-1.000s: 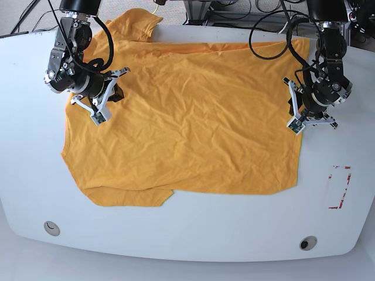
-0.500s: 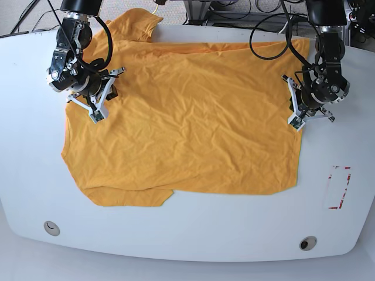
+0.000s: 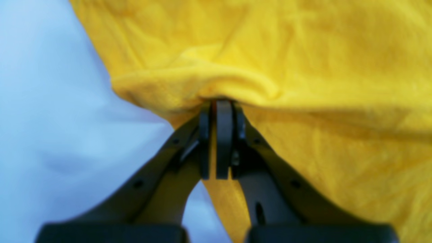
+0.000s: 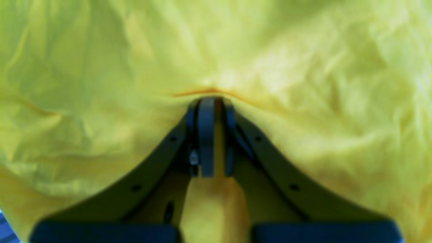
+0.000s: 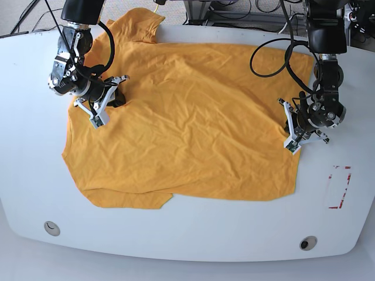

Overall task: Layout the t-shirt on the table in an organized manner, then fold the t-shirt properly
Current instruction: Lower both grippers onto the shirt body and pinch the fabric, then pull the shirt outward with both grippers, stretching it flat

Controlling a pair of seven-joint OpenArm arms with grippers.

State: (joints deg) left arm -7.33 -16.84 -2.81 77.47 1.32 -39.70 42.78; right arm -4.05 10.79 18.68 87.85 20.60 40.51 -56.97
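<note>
Jaws: both pairs closed on cloth. The left gripper [image 3: 217, 111] pinches a raised fold at the edge of the t-shirt [image 5: 187, 123]; the right gripper [image 4: 211, 101] pinches a pucker well inside the fabric.

Change from the earlier frame: the left gripper [image 5: 289, 142] now sits lower along the shirt's 3 o'clock edge; the right gripper [image 5: 99, 117] has moved little. The folded band along the far edge is gone.

Edges and room: the shirt is spread over the middle of the table [image 5: 193, 234], one sleeve overhanging the far rim at 11 o'clock. Bare white tabletop lies at 6, 9 and 3 o'clock; the red-tape rectangle [image 5: 338, 187] sits at 4 o'clock, apart from the hem.

Arm pose: both arms reach down from the far side, wrists bent inward toward the cloth.
</note>
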